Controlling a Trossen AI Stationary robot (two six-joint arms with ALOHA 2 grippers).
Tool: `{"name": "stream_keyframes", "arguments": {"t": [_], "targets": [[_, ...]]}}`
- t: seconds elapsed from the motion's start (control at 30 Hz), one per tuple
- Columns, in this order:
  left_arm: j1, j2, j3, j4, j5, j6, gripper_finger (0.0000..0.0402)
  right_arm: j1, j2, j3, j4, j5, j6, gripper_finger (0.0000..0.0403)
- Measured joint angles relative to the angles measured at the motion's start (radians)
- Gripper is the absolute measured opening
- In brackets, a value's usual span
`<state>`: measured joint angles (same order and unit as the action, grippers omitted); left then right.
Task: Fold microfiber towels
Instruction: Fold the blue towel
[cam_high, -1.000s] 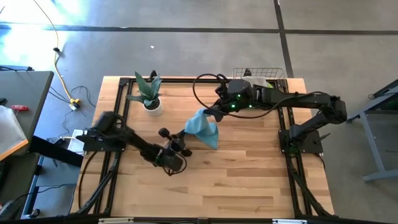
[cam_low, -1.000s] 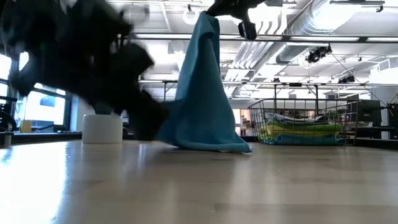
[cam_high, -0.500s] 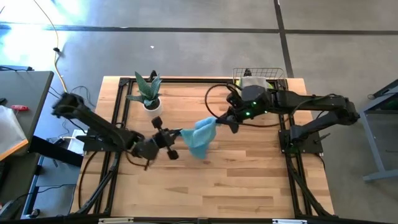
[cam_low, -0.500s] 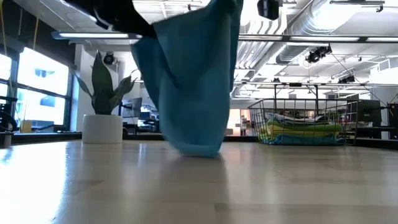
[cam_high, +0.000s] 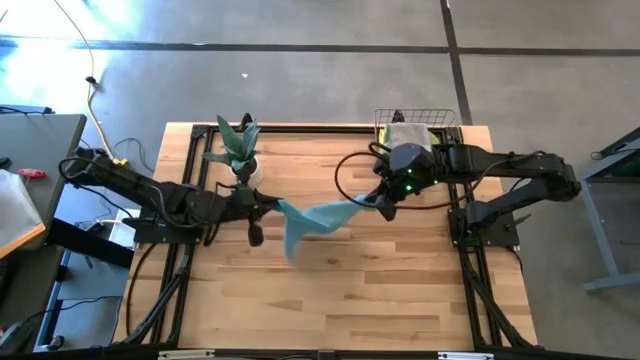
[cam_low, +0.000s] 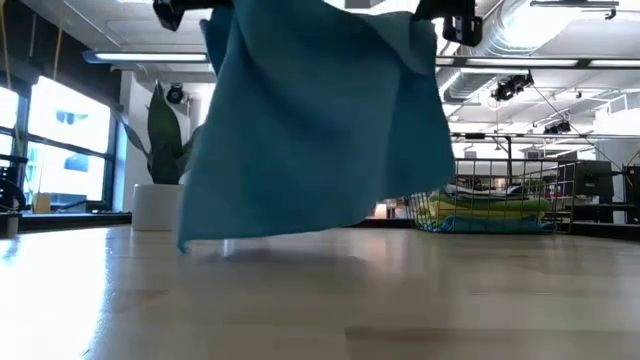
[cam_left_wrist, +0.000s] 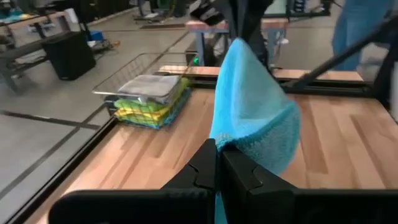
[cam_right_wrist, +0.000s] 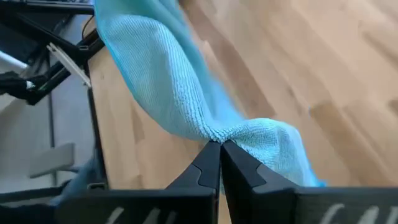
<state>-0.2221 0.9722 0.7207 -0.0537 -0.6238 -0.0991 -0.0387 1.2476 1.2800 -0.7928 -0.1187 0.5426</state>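
Observation:
A teal-blue microfiber towel (cam_high: 318, 217) hangs spread between my two grippers over the middle of the table. My left gripper (cam_high: 270, 204) is shut on its left upper corner, and my right gripper (cam_high: 374, 205) is shut on its right upper corner. In the low view the towel (cam_low: 310, 130) hangs as a broad sheet. Its lower left corner (cam_low: 184, 243) is close to the tabletop; whether it touches, I cannot tell. My left gripper pinches the towel's upper corner (cam_left_wrist: 229, 144) between its two shut fingers, coming nearly level from the table's left side. The cloth bunches at the fingers and runs off toward the other gripper. My right gripper pinches the opposite upper corner (cam_right_wrist: 219, 138) between its two shut fingers, slanting down from the table's right side. The cloth is gathered into a small fold at the fingers and stretches away toward the left arm, sagging a little.
A wire basket (cam_high: 420, 124) at the far right corner holds a stack of folded towels (cam_left_wrist: 149, 99), grey on top. A potted plant (cam_high: 238, 152) stands at the far left. Bare wood lies beneath and in front of the hanging towel.
My left gripper has risen from the tabletop with its corner and gone toward the far left. My right gripper has drawn toward the table's right edge. The towel, which hung in a narrow drape with its lower end on the table, is now spread out wide and lifted.

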Motion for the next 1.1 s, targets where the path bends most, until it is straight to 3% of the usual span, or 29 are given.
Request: {"name": "stream_keyframes", "arguments": {"t": [0.2,0.33,0.4,0.5,0.57,0.63,0.73,0.83,0.9,1.03,1.1], "targets": [[0.039,0.006,0.166,-0.284,0.017,0.000,0.0000,-0.010,0.002,0.004,-0.017,-0.047,0.098,0.0000],[0.062,0.050,0.289,-0.465,-0.061,-0.014,0.0000,-0.021,0.001,0.027,-0.050,0.066,0.081,0.0000],[0.069,0.079,0.334,-0.525,0.007,-0.036,0.0000,-0.020,0.002,0.028,-0.053,0.076,0.082,0.0000],[0.073,0.134,0.374,-0.595,0.202,-0.052,0.0000,-0.012,0.002,0.028,-0.054,-0.014,0.084,0.0000],[0.076,0.168,0.394,-0.633,0.239,-0.039,0.0000,-0.011,0.002,0.028,-0.053,-0.020,0.078,0.0000],[0.085,0.194,0.418,-0.666,0.159,-0.009,0.0000,-0.027,0.002,0.028,-0.053,0.046,0.063,0.0000],[0.105,0.229,0.459,-0.726,-0.092,0.050,0.0000,-0.057,0.002,0.028,-0.054,0.184,-0.001,0.0000],[0.123,0.251,0.491,-0.736,-0.256,0.086,0.0000,-0.075,0.004,0.028,-0.056,0.220,0.005,0.0000],[0.133,0.261,0.514,-0.738,-0.192,0.104,0.0000,-0.079,0.005,0.028,-0.057,0.179,0.030,0.0000],[0.153,0.266,0.547,-0.763,0.104,0.114,0.0000,-0.079,0.005,0.028,-0.057,0.104,0.035,0.0000],[0.163,0.266,0.548,-0.771,0.099,0.122,0.0000,-0.079,0.005,0.028,-0.057,0.150,0.025,0.0000]]}}
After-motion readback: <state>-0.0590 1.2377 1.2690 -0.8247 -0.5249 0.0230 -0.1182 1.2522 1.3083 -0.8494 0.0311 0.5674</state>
